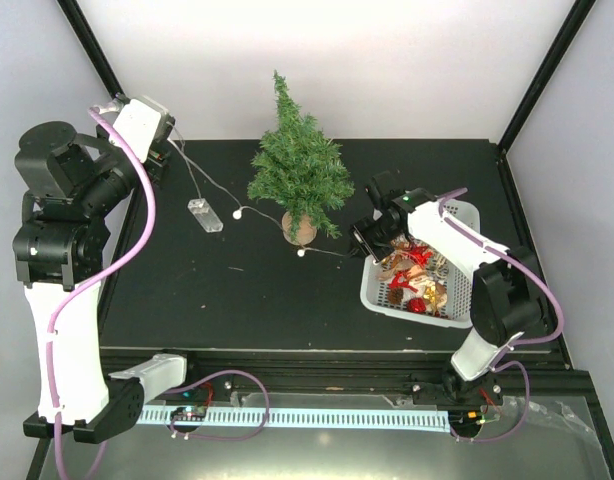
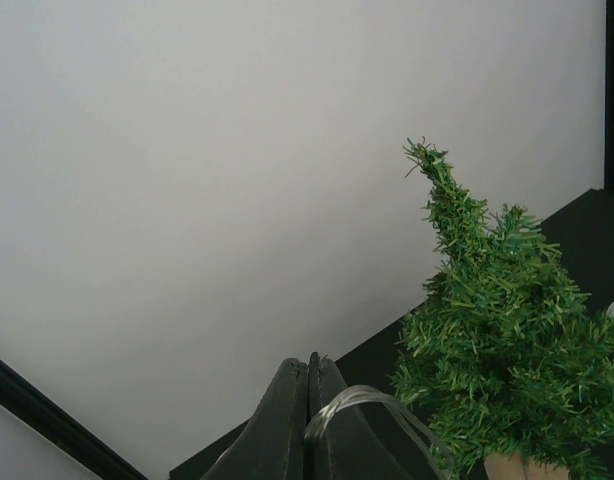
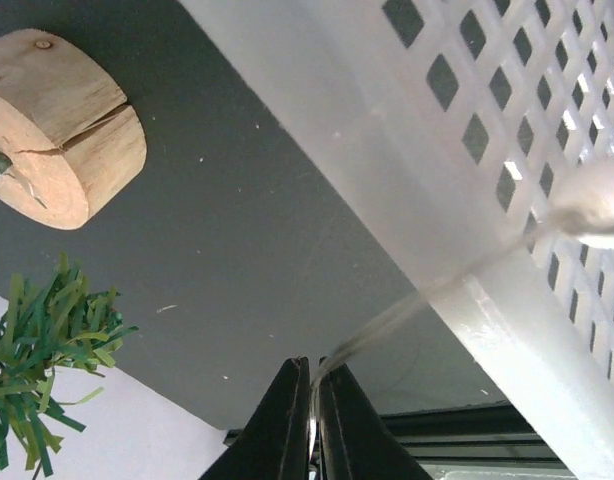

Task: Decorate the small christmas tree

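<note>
decoration unstarted: small christmas tree [image 1: 299, 170] was bare; left gripper [image 2: 309, 366] and right gripper [image 3: 312, 366] each pinched light string [image 2: 359, 393]; ornaments [image 1: 417, 278] lay in basket [image 1: 372, 296].

Robotics test cell, laboratory type. Evidence: left arm [image 1: 62, 300] and right arm [image 1: 477, 250] are bolted side by side at the near edge of a black table [image 1: 237, 300]. Plain white panels [image 1: 387, 60] enclose rear and sides, held by black frame posts [image 1: 545, 78]. A slotted cable duct [image 1: 317, 415] runs along the front.
</note>
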{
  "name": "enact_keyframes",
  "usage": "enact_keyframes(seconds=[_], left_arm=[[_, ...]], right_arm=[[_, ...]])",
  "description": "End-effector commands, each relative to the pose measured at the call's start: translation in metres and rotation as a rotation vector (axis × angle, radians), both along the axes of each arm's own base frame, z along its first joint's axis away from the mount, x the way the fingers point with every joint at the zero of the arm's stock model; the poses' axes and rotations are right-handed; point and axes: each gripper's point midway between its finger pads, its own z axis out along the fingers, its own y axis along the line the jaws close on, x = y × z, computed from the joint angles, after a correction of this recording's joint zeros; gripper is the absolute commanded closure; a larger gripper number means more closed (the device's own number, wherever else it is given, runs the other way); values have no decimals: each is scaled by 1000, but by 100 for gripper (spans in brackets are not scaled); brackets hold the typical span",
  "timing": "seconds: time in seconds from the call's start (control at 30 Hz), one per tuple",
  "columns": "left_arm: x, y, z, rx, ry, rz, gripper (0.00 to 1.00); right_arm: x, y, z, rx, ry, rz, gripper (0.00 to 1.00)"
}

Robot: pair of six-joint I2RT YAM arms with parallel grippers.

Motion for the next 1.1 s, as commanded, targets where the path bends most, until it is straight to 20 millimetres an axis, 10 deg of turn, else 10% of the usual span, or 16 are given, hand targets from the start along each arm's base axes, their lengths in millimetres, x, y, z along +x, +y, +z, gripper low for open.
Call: enact_keyframes(seconds=[0.0,0.37,1.07], left_arm=[[-10,0,15,-7,-43,-1,98],[-9,0,13,-4,-37,-2,98],[16,-11,-47,9,118,-56,98]], right_arm=[[1,4,5,27,-28,21,95],[9,3,53,70,-179,46,99],[34,-49,336,337,-1148,146,99]])
